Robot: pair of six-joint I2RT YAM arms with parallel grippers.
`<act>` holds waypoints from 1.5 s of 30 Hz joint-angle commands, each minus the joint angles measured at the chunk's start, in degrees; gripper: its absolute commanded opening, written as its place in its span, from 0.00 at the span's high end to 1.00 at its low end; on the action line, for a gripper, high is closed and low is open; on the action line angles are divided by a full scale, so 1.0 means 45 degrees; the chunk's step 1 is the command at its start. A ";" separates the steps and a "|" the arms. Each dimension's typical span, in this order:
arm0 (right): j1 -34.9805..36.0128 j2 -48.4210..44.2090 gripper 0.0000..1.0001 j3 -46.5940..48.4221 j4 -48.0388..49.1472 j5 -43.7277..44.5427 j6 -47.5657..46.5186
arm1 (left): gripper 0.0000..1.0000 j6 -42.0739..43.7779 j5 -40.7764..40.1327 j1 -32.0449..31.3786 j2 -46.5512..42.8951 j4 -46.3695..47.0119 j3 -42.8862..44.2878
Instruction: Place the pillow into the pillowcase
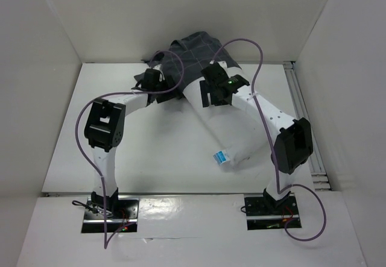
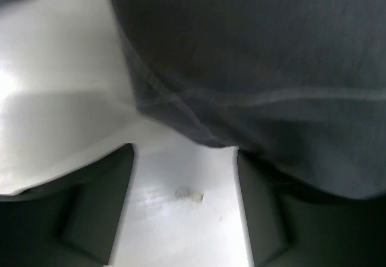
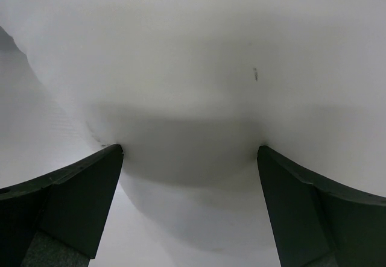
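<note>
**Task objects.** The pillow (image 1: 220, 131) lies on the desk (image 1: 151, 152), running diagonally from the far centre toward the near right. Its white-and-blue tag (image 1: 221, 157) sits at the near end. The far end meets the pillowcase (image 1: 193, 53), which is bunched at the far centre of the desk against the back wall. The overhead view does not show how much of the pillow is inside the pillowcase, because both arms cover the joint.

**Left claw.** The left arm reaches to the left edge of the pillowcase. In the left wrist view, the left claw (image 2: 184, 158) is released. Its two fingers (image 2: 96, 219) stand well apart, with bare white surface between them. The dark grid-lined pillowcase (image 2: 259, 68) hangs just beyond the fingertips and drapes over the right finger. No cloth is pinched between the fingers.

**Right claw.** The right arm extends from the near right along the pillow to its far end, just beside the pillowcase. In the right wrist view, the right claw (image 3: 190, 152) is released and spread wide. The white pillow (image 3: 193, 68) fills the view. Both fingertips (image 3: 111, 158) touch its surface, and the cushion bulges in front of the gap. No fold is clamped between the fingers.

**Cabling.** A purple cable (image 1: 81, 134) loops from each arm.
</note>
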 commanded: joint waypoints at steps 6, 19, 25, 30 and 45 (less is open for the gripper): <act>-0.0699 -0.0514 0.00 -0.0670 0.0116 -0.0159 -0.0103 | 0.90 0.0157 0.0458 -0.0030 0.0262 0.1538 0.1055; -0.1071 -0.0747 0.00 -0.1002 0.0234 -0.0353 -0.0103 | 0.99 0.0780 0.0048 -0.0146 -0.2336 0.2339 -0.1500; -0.1480 -0.0981 0.00 -0.1002 0.0234 -0.0940 -0.0103 | 0.00 0.3062 -0.4295 -0.1978 -0.1909 0.0018 -0.0839; -0.1755 -0.1119 0.00 -0.1002 0.0352 -0.1507 -0.0103 | 0.00 0.3731 -0.6160 -0.2648 -0.1244 -0.0260 -0.0701; -0.2477 -0.1353 0.00 -0.1236 0.0352 -0.2015 -0.0337 | 0.13 0.4141 -0.5775 -0.2023 0.0475 0.2767 -0.0115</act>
